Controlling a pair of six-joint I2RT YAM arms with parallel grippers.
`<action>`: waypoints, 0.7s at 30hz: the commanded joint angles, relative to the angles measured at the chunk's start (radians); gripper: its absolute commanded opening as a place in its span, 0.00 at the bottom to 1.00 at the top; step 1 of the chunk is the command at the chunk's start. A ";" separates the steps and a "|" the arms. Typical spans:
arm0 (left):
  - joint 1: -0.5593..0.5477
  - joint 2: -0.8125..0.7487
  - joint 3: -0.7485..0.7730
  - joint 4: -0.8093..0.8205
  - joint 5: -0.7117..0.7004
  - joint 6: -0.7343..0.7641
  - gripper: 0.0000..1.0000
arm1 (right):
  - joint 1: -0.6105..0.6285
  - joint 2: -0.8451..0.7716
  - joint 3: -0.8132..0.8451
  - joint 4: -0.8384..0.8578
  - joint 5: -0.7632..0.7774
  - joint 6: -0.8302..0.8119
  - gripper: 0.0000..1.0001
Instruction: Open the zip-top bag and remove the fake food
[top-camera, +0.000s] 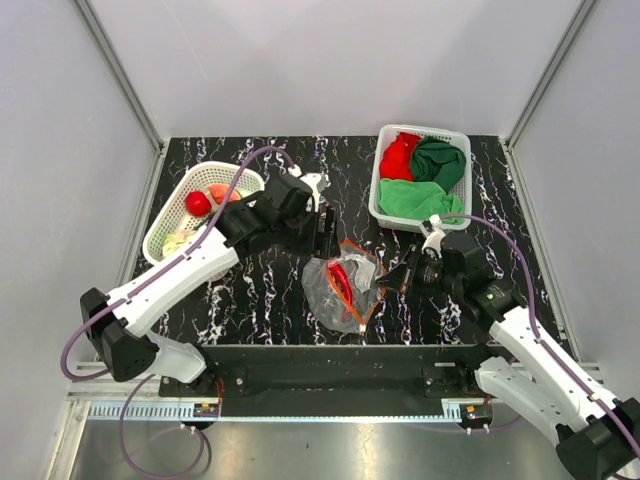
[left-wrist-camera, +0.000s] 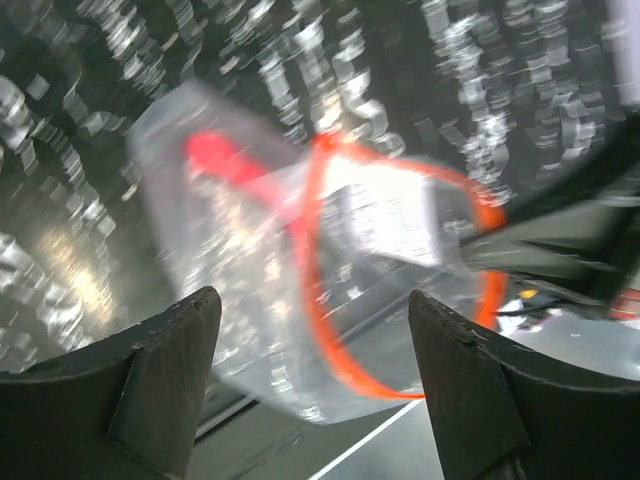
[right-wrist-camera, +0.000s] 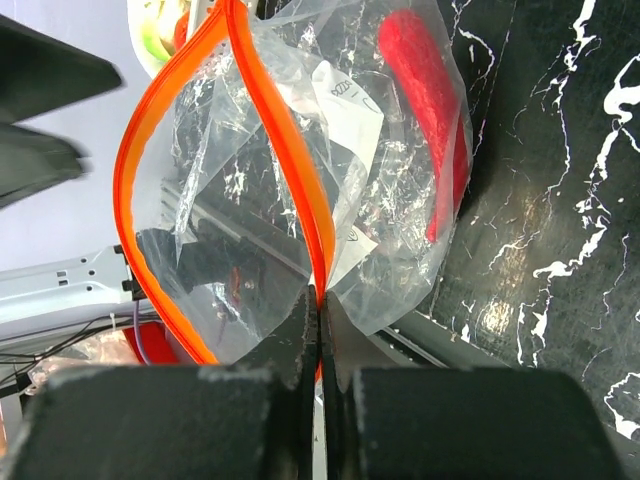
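While the right gripper (right-wrist-camera: 320, 318) pinches the zip strip (right-wrist-camera: 280, 150) of the zip-top bag (top-camera: 340, 290), at the middle of the counter's (top-camera: 250, 300) near edge, the left gripper (left-wrist-camera: 312, 310), jaws spread, should enter the open mouth squarely and grasp the red fake food (right-wrist-camera: 425, 110)

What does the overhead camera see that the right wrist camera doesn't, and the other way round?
Only overhead: the white basket holding red and green cloths at the table's far right. Only right wrist: the right claw pinched shut on the orange zip strip, with the bag's mouth gaping open. Both: the zip-top bag with a red toy piece inside.
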 joint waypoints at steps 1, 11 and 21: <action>0.010 0.016 -0.041 -0.080 0.008 -0.015 0.79 | -0.005 -0.004 0.041 0.002 -0.025 -0.025 0.00; 0.010 0.064 -0.057 -0.006 0.153 0.012 0.23 | -0.005 0.024 0.092 -0.087 -0.019 -0.074 0.00; 0.005 0.107 0.065 -0.072 0.128 -0.082 0.00 | -0.003 0.214 0.437 -0.451 0.062 -0.245 0.50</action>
